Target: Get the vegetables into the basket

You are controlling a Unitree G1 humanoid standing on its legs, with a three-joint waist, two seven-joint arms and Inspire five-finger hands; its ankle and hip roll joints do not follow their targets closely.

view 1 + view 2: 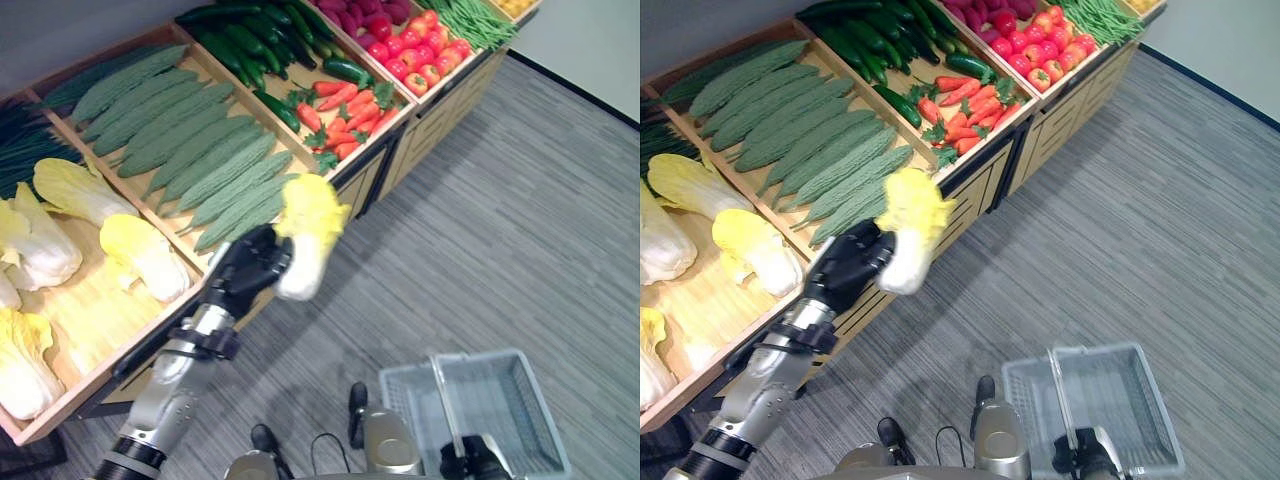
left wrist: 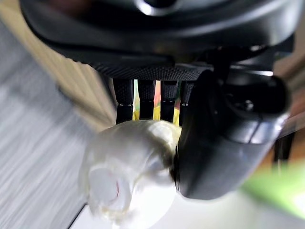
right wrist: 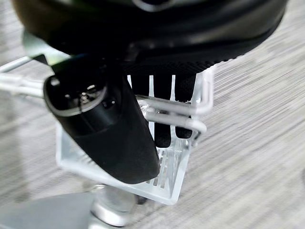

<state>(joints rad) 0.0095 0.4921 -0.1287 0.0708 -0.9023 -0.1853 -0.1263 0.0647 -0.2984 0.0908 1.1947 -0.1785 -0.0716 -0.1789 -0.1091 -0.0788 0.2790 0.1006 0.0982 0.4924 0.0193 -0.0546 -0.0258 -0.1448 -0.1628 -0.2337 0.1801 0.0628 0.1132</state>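
Left eye view: we read the scene from the robot's left across to its right.
Stand (image 1: 95,385): a wooden produce stand runs along the left side, split into bins.
Cabbages (image 1: 140,255): several lie in the bin at the stand's near left end.
Gourds (image 1: 190,140): a bin of bumpy green ones sits next along the stand.
Cucumbers (image 1: 250,40): dark green, in the bin past the gourds, with carrots (image 1: 345,110) at that bin's front edge.
Tomatoes (image 1: 425,55): red, toward the stand's far right end.
Left hand (image 1: 248,268): we see it curled round the white stem end of one cabbage (image 1: 308,232), held in the air just off the stand's front edge, over the floor (image 1: 520,220).
Left wrist view: fingers (image 2: 143,98) and thumb wrap the pale stem (image 2: 128,171), so we judge the grip firm.
Basket (image 1: 505,395): pale plastic, well apart from the held cabbage, low at the right and off the floor.
Right hand (image 3: 107,129): fingers hooked round the basket's handle (image 3: 171,112), carrying it.
Basket contents: we see nothing inside.
Progress: we judge it early; one cabbage is lifted but not yet dropped in.
Left to do: bring cabbage and basket together, let go, then fetch more from the stand.
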